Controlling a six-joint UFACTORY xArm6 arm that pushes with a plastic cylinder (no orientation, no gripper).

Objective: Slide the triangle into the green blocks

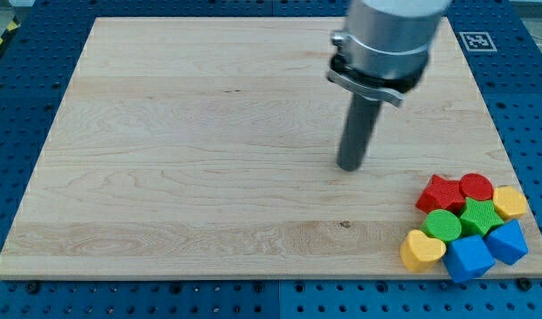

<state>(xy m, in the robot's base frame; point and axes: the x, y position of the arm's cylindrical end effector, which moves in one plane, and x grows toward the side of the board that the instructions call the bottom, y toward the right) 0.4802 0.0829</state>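
Observation:
My tip (349, 167) rests on the wooden board (209, 133), right of centre, apart from all blocks. The blocks lie packed together in the board's bottom right corner, down and to the right of my tip. A green round block (445, 225) and a green star-like block (479, 217) sit in the middle of the cluster. A blue block that looks like the triangle (508, 241) touches the green star's lower right side. A blue cube (469, 257) lies below the green blocks.
A red star-like block (441, 192) and a red rounded block (476, 186) sit above the green ones. A yellow block (510, 202) is at the cluster's right, and a yellow heart (422, 251) at its lower left. The board's right and bottom edges are close by.

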